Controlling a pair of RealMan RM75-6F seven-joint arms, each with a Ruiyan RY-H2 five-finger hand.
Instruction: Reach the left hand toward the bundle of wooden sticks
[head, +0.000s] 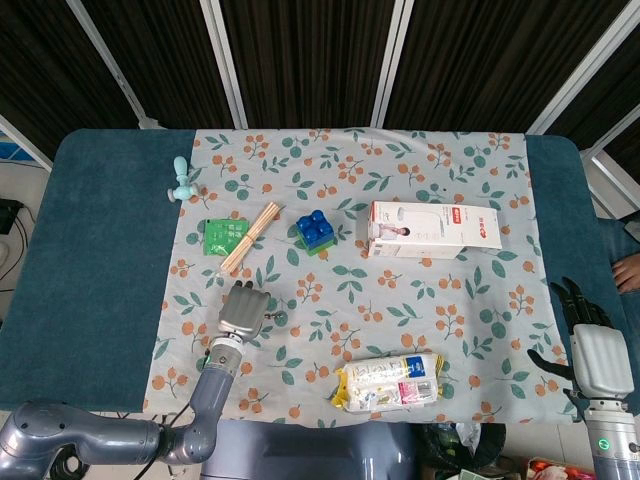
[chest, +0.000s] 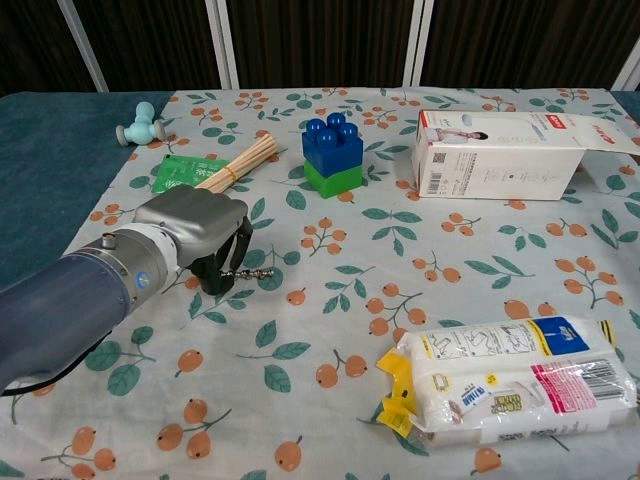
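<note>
- i'm mid-reach: my left hand (head: 245, 309) hovers over the flowered cloth, fingers curled downward with a thin twisted metal piece in them, near the bundle of wooden sticks (head: 250, 237) but not touching it
- the sticks lie ahead of my hand, partly across a green packet (head: 223, 236), left of the blue and green block (head: 315, 231)
- next, i judge, i must push forward and a little left, opening my fingers above the bundle
- the white box (head: 433, 229) and the snack bag (chest: 510, 385) carry print too small to read
- my right hand (head: 590, 345) rests open at the surface's edge

Bare cloth is being left open between the left hand (head: 245, 308) and the bundle of wooden sticks (head: 250, 237); the green packet (head: 224, 236) is touching them, the blue-and-green block (head: 315, 231) standing near.
</note>
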